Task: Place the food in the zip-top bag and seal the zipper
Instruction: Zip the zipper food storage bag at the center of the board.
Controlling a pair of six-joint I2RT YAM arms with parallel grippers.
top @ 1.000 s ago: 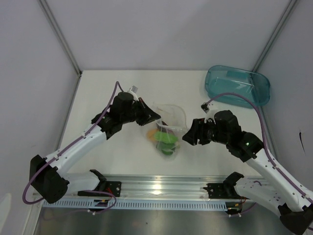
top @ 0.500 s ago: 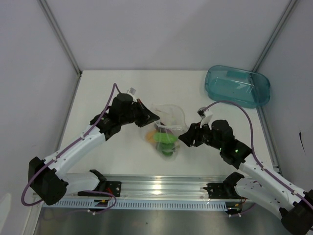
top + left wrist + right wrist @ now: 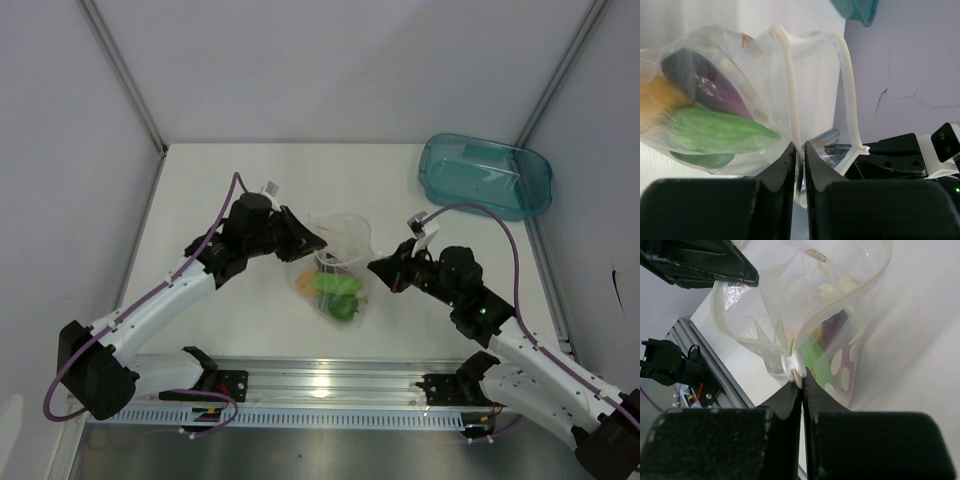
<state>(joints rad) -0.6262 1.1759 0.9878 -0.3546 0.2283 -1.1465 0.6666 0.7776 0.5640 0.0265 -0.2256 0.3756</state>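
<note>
Now the bag (image 3: 345, 230) sits on the table (image 3: 200, 180) between the 2 grippers, 4 pieces of food (image 3: 715, 130) inside. The left gripper (image 3: 799, 150) is clamped on the zipper (image 3: 788, 75) strip. The right gripper (image 3: 802, 382) is pinched tight on the zipper just under its white slider (image 3: 793, 365). The bag gapes, its 2 strips apart.

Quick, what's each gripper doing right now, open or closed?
Left gripper: closed on the zipper of the zip-top bag.
Right gripper: closed on the zipper too.
</note>
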